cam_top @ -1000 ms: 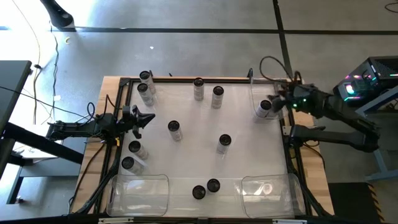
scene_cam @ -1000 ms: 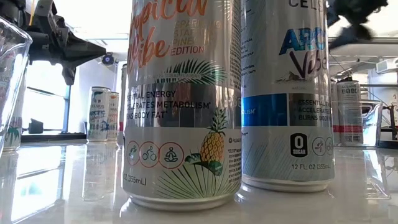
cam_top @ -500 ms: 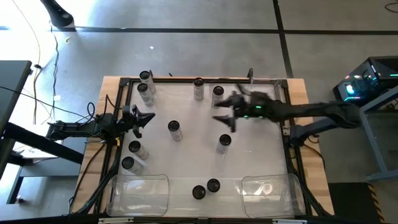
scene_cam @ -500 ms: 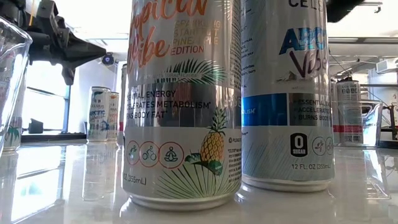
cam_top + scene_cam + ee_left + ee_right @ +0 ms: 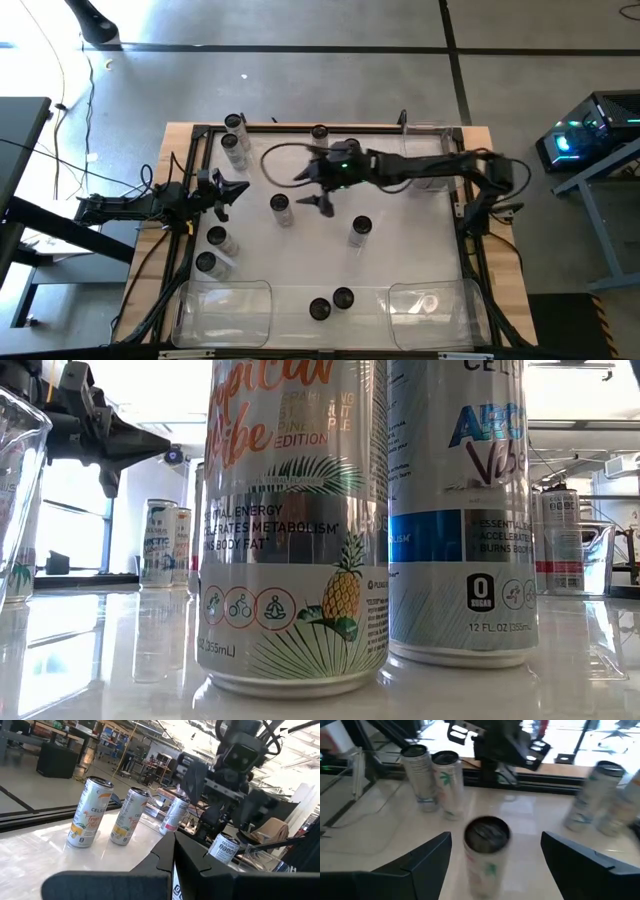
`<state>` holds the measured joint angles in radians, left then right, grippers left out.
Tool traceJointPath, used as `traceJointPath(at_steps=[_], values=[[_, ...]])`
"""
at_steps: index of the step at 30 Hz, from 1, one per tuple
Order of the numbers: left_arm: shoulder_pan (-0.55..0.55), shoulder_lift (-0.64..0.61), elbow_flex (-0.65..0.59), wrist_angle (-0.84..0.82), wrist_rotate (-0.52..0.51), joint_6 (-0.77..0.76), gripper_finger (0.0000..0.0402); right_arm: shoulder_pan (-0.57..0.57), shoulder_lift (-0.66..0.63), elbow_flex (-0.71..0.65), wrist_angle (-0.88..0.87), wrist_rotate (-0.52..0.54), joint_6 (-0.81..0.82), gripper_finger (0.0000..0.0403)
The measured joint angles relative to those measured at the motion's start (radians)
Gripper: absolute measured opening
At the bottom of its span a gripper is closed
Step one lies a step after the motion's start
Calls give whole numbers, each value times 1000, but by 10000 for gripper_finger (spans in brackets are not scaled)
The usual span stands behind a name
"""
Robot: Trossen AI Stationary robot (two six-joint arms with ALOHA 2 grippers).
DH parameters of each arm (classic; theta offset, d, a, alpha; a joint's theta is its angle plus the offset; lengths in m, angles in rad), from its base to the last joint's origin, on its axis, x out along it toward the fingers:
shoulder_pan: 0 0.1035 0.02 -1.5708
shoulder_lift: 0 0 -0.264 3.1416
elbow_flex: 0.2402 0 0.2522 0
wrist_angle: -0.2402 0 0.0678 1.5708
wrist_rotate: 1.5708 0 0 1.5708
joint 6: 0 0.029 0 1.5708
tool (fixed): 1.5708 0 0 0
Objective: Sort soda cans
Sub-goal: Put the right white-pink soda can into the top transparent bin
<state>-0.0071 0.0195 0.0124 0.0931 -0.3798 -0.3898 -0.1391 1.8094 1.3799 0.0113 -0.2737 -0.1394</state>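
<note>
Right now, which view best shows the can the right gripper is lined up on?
The right wrist view: the can stands centred between the open fingers. The high view shows its top and pale side, near the right gripper. In the others I can't pick it out.

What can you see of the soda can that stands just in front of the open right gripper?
This soda can is a slim upright cylinder with a dark round top and a pale, silvery side bearing a small green mark. It stands alone on the white table, left of centre. The right gripper is open beside it, its fingers apart and not touching it.
</note>
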Motion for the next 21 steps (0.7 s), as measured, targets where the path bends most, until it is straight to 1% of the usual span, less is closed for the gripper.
traceJointPath(at_steps=[2,6,11,21], values=[[0,0,0,0,0,1,1,10,64,55,0,-24,0,302],[0,0,0,0,2,1,1,32,170,153,-8,-31,-1,302],[0,0,0,0,8,1,1,44,237,249,-60,-22,-23,302],[0,0,0,0,11,1,1,42,277,263,-79,-15,-4,302]])
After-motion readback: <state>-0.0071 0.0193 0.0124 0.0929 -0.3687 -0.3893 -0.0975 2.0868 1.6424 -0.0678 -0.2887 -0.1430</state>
